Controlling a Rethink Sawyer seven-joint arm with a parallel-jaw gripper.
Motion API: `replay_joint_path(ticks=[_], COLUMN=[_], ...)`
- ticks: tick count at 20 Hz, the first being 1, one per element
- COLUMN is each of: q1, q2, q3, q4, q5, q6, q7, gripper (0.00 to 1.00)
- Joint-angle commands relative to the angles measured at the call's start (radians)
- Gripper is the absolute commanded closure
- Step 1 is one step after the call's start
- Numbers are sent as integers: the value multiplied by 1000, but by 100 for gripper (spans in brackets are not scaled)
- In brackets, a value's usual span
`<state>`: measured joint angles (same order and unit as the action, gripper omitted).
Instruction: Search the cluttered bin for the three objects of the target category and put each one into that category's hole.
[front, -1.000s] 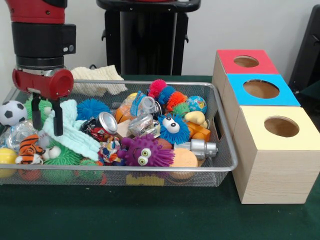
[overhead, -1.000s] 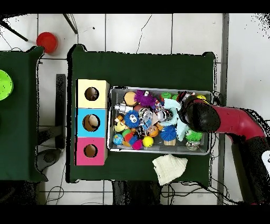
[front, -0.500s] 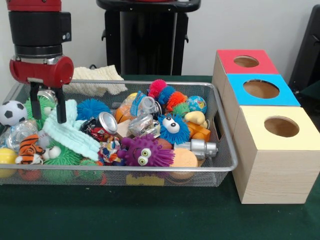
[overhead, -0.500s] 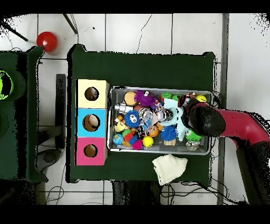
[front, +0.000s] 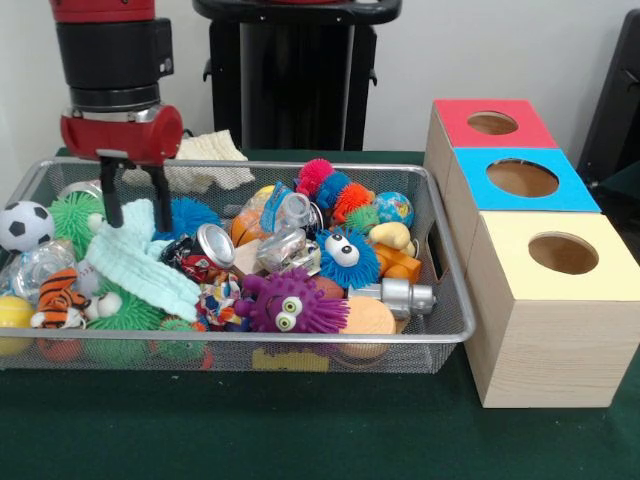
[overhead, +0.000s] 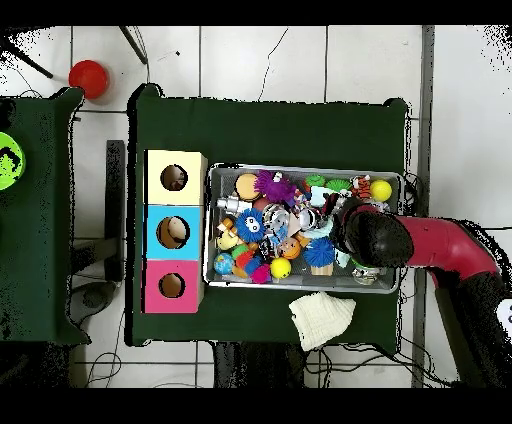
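Observation:
A wire mesh bin (front: 300, 338) holds several toys: a purple fuzzy creature (front: 285, 300), a blue fuzzy creature with eyes (front: 345, 255), a crushed can (front: 205, 248), a mint cloth (front: 140, 262), a toy tiger (front: 58, 295) and a soccer ball (front: 24, 225). My gripper (front: 135, 200) hangs open over the bin's left part, above the mint cloth and next to a blue spiky ball (front: 188, 215). Nothing is between its fingers. In the overhead view the arm's head (overhead: 368, 236) hides the gripper. Red (front: 492, 123), blue (front: 522, 178) and yellow (front: 563, 253) boxes, each with a hole, stand right of the bin.
A cream cloth (front: 205, 150) lies on the table behind the bin, also seen in the overhead view (overhead: 322, 318). A green spiky ball (front: 75, 212), a globe ball (front: 394, 208) and a metal cylinder (front: 400, 297) lie among the clutter. A black pedestal (front: 295, 80) stands behind.
My gripper has shifted right in the front view, toward the blue spiky ball. It stayed open and empty; the toys have not moved.

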<state>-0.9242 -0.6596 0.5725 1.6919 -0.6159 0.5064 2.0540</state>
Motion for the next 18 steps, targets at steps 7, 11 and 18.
replay_joint_path(ticks=[7,11,18], q1=[112,121,119], q2=[119,110,141], q3=[-71,-85,-97], q4=[-33,-33,-54], q5=[20,34,31], q6=[-97,-110,-143], q7=[86,92,71], gripper=[0,0,0])
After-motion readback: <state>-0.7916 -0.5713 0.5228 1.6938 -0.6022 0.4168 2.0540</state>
